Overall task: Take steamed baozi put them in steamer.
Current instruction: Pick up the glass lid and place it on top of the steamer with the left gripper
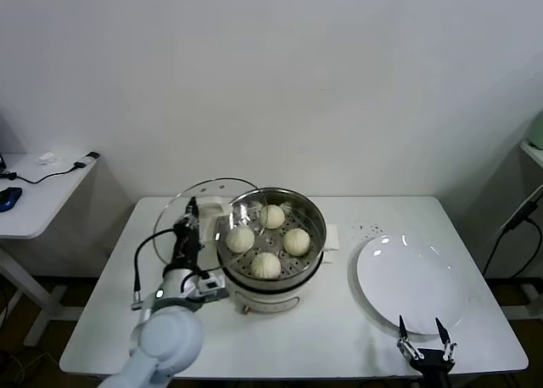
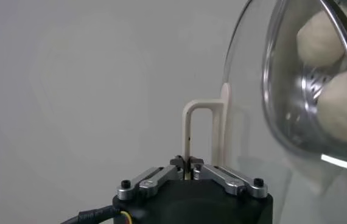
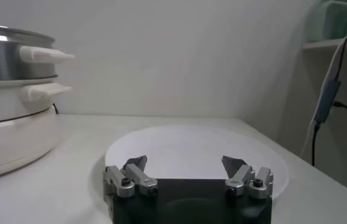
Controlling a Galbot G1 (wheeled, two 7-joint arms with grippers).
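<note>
Several cream-white baozi lie in the steel steamer on its cream pot base, mid-table. My left gripper is shut on the white handle of the glass lid and holds the lid roughly level just left of the steamer. Two baozi show through the lid in the left wrist view, past the left gripper. My right gripper is open and empty at the table's front right edge, just before the plate.
A large white plate lies bare at the right; it also fills the right wrist view beyond the right gripper, with the steamer to one side. A side desk stands left.
</note>
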